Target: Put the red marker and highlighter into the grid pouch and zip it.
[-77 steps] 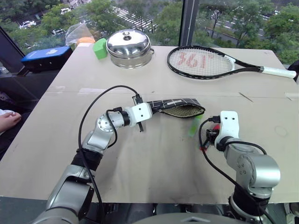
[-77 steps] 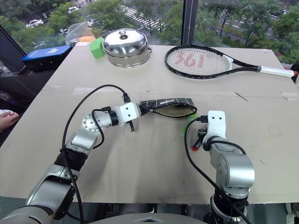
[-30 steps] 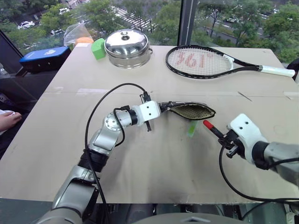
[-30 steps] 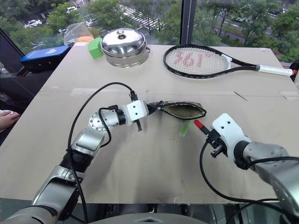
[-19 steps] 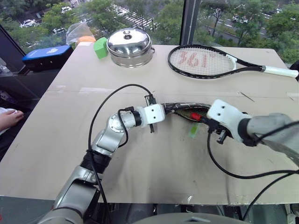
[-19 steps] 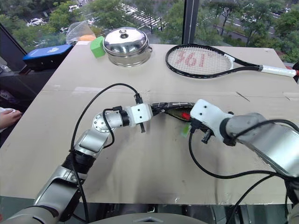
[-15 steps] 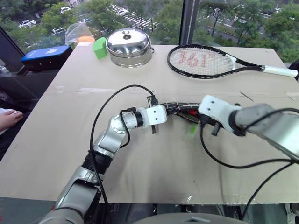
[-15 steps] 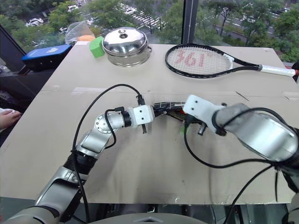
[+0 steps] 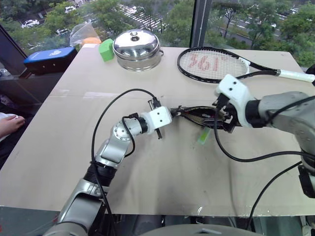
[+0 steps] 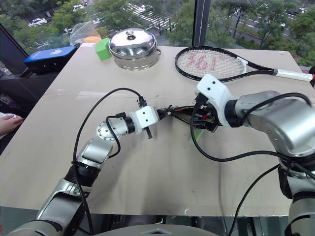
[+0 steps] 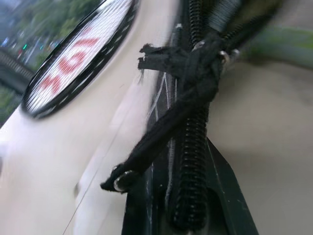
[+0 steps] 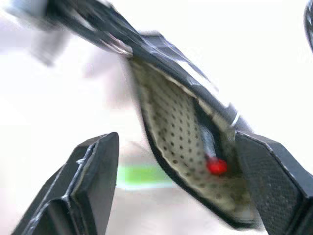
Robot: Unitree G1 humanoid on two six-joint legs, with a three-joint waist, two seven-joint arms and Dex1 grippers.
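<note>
**Marker in the pouch, highlighter still out**

We see the marker [image 12: 213, 155] lying inside the open pouch [image 12: 172, 117], red tip showing. Our right tool [image 12: 186, 196] hovers at the mouth, fingers spread wide and empty. Our left tool [image 9: 170, 114] stays pinched on the pouch's zipper end. The highlighter [image 9: 203, 137] rests on the worktop [image 9: 162, 172] just beside the pouch.

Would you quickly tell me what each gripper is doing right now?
Left gripper: shut on the grid pouch, at its zipper end.
Right gripper: open and empty; the red marker lies inside the pouch.
</note>
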